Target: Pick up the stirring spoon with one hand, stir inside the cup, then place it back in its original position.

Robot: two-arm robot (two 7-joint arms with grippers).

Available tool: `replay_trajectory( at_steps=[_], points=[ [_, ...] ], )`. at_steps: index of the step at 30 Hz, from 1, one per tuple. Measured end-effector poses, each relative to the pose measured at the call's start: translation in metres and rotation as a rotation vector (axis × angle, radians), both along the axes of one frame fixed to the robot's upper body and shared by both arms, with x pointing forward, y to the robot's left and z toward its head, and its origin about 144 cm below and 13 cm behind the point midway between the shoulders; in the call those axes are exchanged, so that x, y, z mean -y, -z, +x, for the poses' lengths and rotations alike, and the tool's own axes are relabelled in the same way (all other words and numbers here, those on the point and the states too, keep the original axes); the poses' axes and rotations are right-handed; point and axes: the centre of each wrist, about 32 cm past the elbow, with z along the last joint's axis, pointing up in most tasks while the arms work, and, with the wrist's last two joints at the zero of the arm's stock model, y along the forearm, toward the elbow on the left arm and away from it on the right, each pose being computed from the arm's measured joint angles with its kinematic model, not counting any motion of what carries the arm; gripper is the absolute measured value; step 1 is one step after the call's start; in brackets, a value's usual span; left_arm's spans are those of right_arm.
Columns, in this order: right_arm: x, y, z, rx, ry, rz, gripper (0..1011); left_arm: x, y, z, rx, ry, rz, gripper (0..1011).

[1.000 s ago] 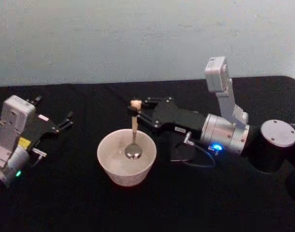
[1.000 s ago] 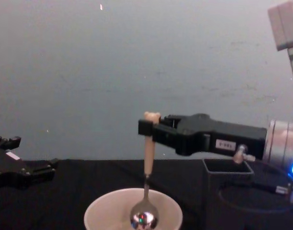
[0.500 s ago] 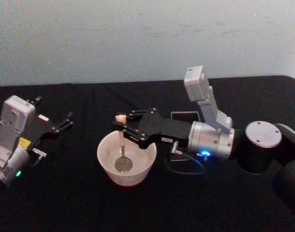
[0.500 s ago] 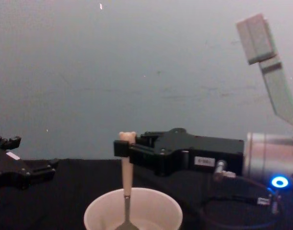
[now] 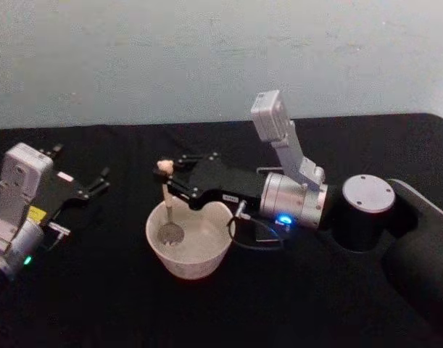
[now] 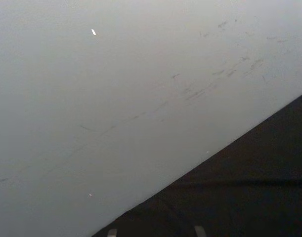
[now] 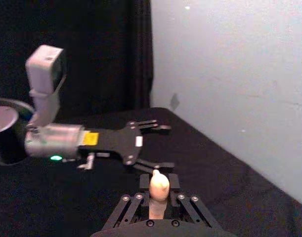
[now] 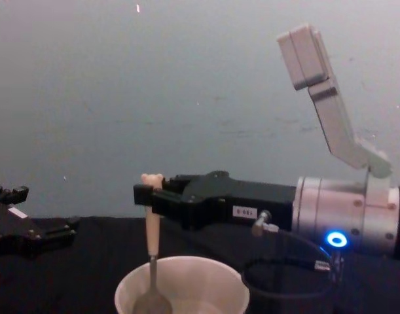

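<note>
The stirring spoon point(image 5: 165, 203) is seen with a cream handle and a dark metal stem. The cup point(image 5: 192, 264) is plain cream-white. The right gripper point(image 5: 165, 181) and left gripper point(image 5: 77, 164) are finished in black, on silver-grey wrists. A blue light point(image 5: 283, 219) is lit on the right wrist, a green light point(image 5: 27, 260) on the left. The table point(image 5: 98, 297) is covered in black, and the wall point(image 5: 134, 58) is painted pale grey-blue.

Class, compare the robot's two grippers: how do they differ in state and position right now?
The right gripper is shut on the cream handle of the stirring spoon; the left gripper is open and holds nothing. The right gripper reaches over the cup, with the spoon's bowl inside it; the left gripper sits off to the cup's left, apart from it. Both have black fingers.
</note>
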Motion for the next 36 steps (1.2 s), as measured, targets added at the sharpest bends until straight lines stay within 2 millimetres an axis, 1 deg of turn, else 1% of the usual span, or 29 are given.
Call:
replay_trajectory(
  at_steps=[8,15,23,26,31,36],
  points=[
    [0.003,-0.003,0.012,0.011,0.074,0.011,216,0.0,0.0,0.0,0.0,0.0,0.0,1001],
    [0.016,-0.005,0.014,0.016,0.111,0.007,216,0.0,0.0,0.0,0.0,0.0,0.0,1001],
    [0.033,-0.006,0.005,0.023,0.121,-0.005,216,0.0,0.0,0.0,0.0,0.0,0.0,1001],
    [0.039,-0.006,-0.002,0.022,0.11,-0.018,216,0.0,0.0,0.0,0.0,0.0,0.0,1001],
    [0.044,-0.006,-0.011,0.01,0.078,-0.029,216,0.0,0.0,0.0,0.0,0.0,0.0,1001],
    [0.04,-0.004,-0.021,-0.005,0.025,-0.025,216,0.0,0.0,0.0,0.0,0.0,0.0,1001]
  ],
)
